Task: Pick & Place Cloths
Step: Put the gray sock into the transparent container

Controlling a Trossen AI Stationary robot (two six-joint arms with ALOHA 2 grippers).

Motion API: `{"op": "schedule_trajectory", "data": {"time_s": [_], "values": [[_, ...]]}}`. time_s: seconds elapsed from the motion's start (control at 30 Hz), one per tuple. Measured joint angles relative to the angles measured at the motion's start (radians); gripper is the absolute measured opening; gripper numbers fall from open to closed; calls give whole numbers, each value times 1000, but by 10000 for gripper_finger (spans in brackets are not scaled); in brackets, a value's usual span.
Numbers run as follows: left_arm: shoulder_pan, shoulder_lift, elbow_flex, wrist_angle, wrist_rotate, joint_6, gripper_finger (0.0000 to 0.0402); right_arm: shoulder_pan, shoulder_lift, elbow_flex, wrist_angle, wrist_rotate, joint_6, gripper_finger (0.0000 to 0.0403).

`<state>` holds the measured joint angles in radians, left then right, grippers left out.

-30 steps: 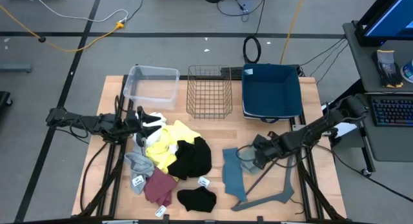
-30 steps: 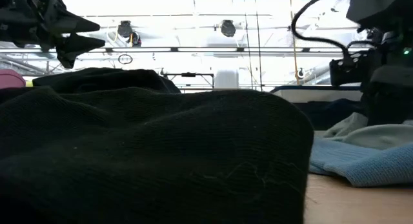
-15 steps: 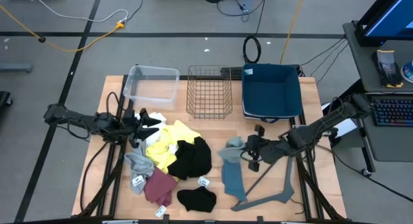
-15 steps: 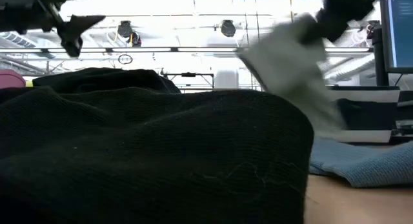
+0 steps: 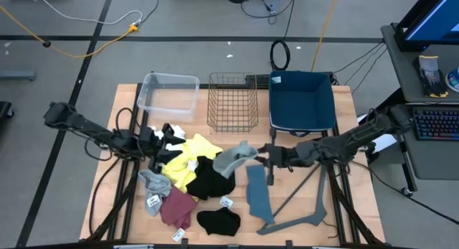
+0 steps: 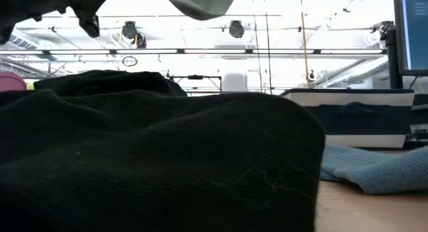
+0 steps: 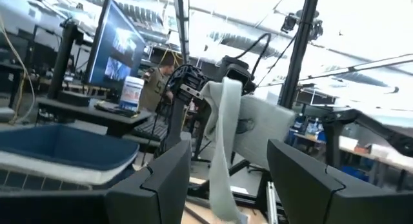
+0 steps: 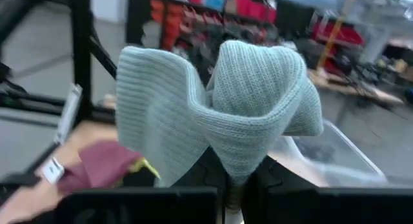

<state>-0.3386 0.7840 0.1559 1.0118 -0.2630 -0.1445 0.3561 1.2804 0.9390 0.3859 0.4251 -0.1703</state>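
One grey cloth [image 5: 233, 157] hangs clamped in the right gripper [image 5: 262, 156]; left gripper [image 5: 163, 139] gapes above perhaps seven cloths [image 5: 197, 179].

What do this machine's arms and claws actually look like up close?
Both arms, left and right, are thin, dark, jointed rods with black cables looping alongside. Each ends in a claw: the left claw shows two broad, flat, matte-black fingers with angled edges. No coloured markings are visible on either.
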Motion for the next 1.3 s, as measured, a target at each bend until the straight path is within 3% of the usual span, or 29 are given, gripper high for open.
{"op": "schedule_trajectory", "data": {"time_s": [0.13, 0.23, 0.33, 0.47, 0.8, 1.03, 1.13, 1.3], "values": [[0, 112, 106, -13, 0, 56, 209, -70, 59, 0, 127, -150, -7, 6], [0, 196, 200, -22, 44, 143, 209, -112, 101, 0, 173, -193, 2, 6], [0, 281, 290, -25, 108, 247, 209, -135, 128, 0, 205, -221, 25, 6], [0, 372, 404, -100, 113, 337, 209, -140, 149, 0, 245, -247, 26, 6], [0, 569, 665, -334, 104, 398, 210, -125, 175, 1, 283, -241, 26, 6], [0, 649, 779, -443, -43, 455, 240, -92, 178, 0, 299, -203, 16, 5], [0, 666, 791, -440, -90, 480, 265, -70, 180, 0, 296, -140, -21, 6], [0, 670, 792, -443, -184, 507, 302, -41, 179, 0, 297, -134, -37, 5]]}}
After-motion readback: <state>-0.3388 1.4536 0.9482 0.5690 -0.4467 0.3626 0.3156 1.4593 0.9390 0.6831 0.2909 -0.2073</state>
